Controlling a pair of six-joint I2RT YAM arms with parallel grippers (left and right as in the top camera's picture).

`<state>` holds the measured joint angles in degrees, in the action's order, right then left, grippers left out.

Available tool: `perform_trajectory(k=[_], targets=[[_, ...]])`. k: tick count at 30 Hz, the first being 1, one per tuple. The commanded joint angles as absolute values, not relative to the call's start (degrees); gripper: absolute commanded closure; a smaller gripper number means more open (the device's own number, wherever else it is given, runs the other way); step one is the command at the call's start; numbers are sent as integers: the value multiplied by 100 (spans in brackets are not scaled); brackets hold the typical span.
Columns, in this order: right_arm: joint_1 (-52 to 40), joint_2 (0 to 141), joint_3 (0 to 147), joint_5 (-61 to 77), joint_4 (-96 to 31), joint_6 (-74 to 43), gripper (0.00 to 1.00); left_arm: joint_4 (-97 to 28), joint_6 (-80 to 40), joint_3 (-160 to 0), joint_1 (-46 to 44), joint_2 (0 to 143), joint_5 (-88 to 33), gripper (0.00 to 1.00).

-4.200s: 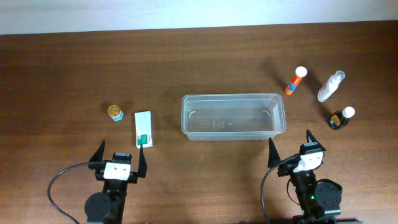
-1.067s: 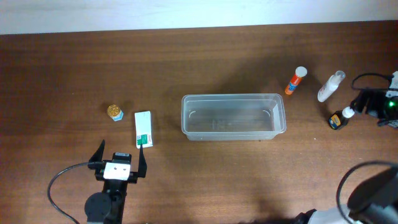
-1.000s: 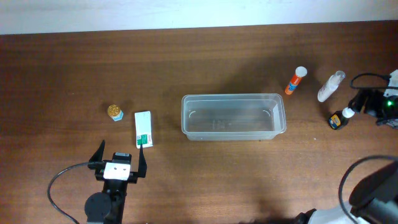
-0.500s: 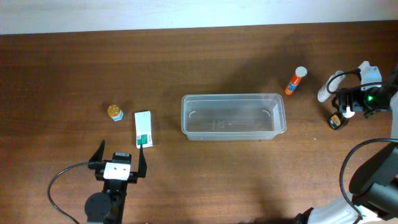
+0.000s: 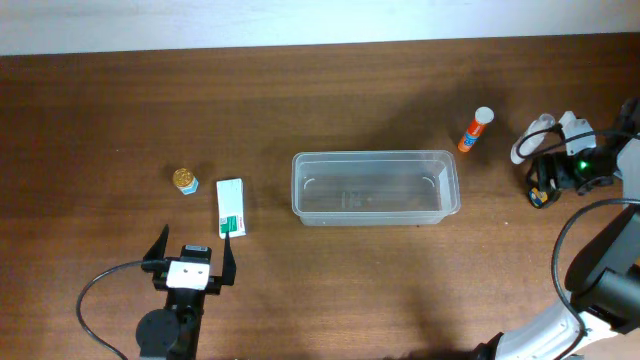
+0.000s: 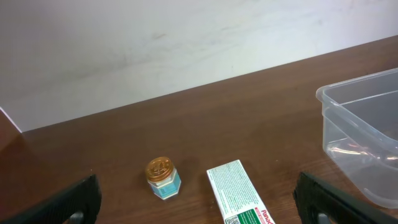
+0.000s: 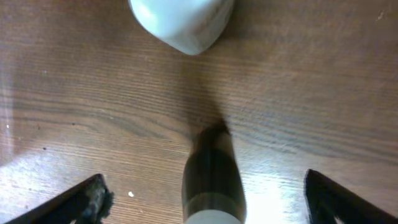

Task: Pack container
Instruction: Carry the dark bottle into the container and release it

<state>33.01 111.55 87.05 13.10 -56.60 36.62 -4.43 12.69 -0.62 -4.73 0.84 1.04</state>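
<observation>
Our right gripper (image 7: pixel 212 202) straddles the dark bottle (image 7: pixel 211 171) with jaws wide, our left gripper (image 5: pixel 195 242) rests equally wide, the container (image 5: pixel 375 156) sits mid-table, and closing off-centre could, we judge, roll the bottle away.

even soft light, faint shadows, right wrist blurred

The dark brown wooden desk (image 5: pixel 350 90) carries a clear plastic container (image 5: pixel 372 154) near its middle, its long side running left to right. To its left lie a green-and-white box (image 5: pixel 230 207) and, just beyond, a small jar with a gold lid (image 5: pixel 185 181). Well to its right lie an orange tube with a white cap (image 5: pixel 475 130), a pale bottle (image 5: pixel 528 140) and a small dark bottle (image 7: pixel 211 180).
</observation>
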Motion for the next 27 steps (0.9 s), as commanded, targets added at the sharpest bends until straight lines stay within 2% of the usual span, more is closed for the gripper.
perform_trajectory(k=[1,7,10,20,25,27], targets=[[3301,11338,8742,1197,-5725,3719,14,-471,1339,-51,-445,34,123,1],[3301,11397,8731,1175,-5789,3704,28,-471,1339,-51,-445,34,123,1],[3301,11397,8731,1175,-5811,3701,41,-471,1339,-51,-445,34,123,1],[3301,11397,8731,1046,-5833,3376,53,-471,1339,-51,-445,34,123,1],[3301,11397,8731,1041,-5848,3358,67,-471,1339,-51,-445,34,123,1],[3301,11397,8731,1044,-5848,3326,67,-471,1339,-51,-445,34,123,1]])
